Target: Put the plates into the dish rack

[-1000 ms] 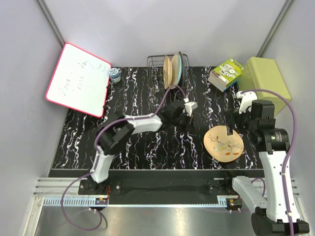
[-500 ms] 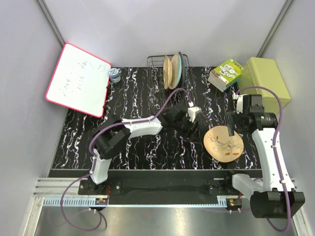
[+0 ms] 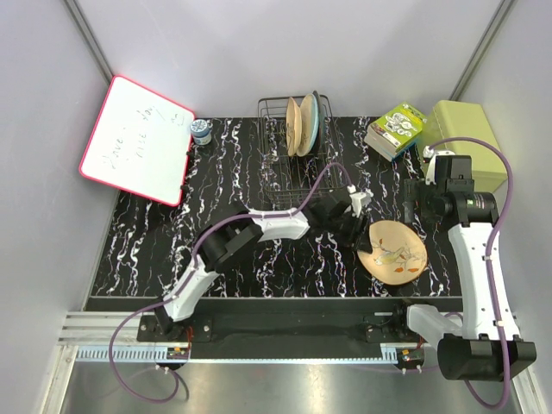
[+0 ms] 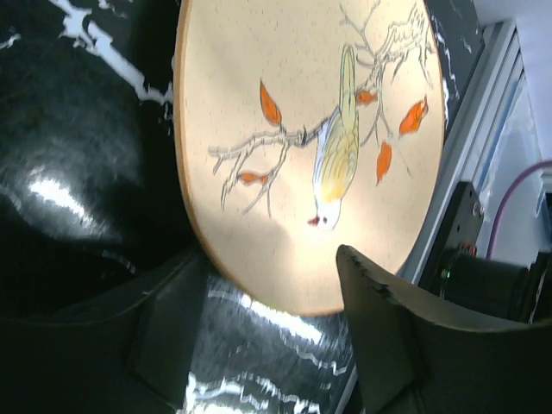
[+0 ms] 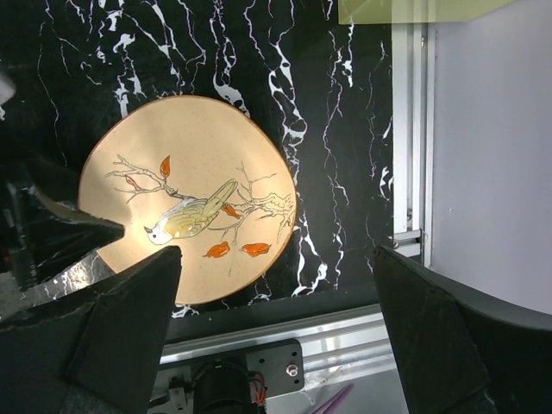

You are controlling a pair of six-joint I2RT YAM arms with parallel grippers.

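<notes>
Arm (image 3: 276,226) outstretched; left pincer (image 4: 267,263) agape at plate (image 4: 310,129) rim.

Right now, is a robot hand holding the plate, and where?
No, nothing is held. The left gripper is open at the rim of the plate, not pinching it. The right gripper is open nearby.

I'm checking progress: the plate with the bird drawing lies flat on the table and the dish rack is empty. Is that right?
Not quite. The dish rack is not empty: the top external view shows plates standing upright in it. The plate with the bird drawing does lie flat on the table.
</notes>
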